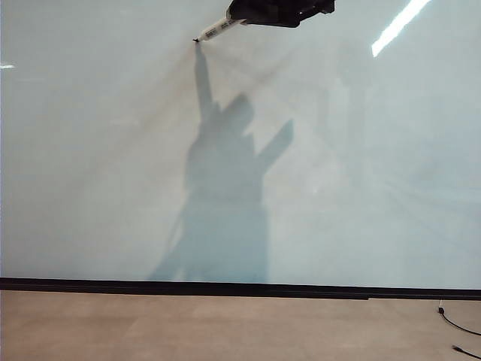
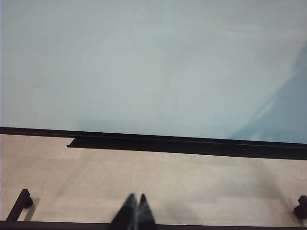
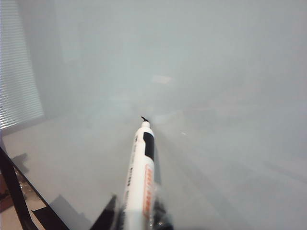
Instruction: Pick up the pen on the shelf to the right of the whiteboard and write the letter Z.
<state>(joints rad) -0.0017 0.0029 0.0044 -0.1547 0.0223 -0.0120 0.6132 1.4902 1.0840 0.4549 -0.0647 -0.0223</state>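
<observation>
The whiteboard (image 1: 361, 173) fills the exterior view, pale and glossy, with a black strip (image 1: 225, 286) along its bottom. At the top my right gripper (image 1: 242, 16) is shut on the pen (image 1: 220, 29), a slim white marker whose black tip touches the board. In the right wrist view the pen (image 3: 141, 172) sticks out from between the right gripper's fingers (image 3: 139, 218), and a tiny black mark sits at its tip. No letter Z shows on the board. My left gripper (image 2: 135, 199) is shut and empty, low over the tan surface before the whiteboard (image 2: 153, 67).
A black ledge (image 2: 168, 143) lies under the board's bottom strip; I cannot tell whether it is the shelf. A thin black cable (image 1: 458, 327) lies on the tan surface at the right. Black frame parts (image 2: 19, 205) stand near the left gripper. The arm's shadow falls on the board.
</observation>
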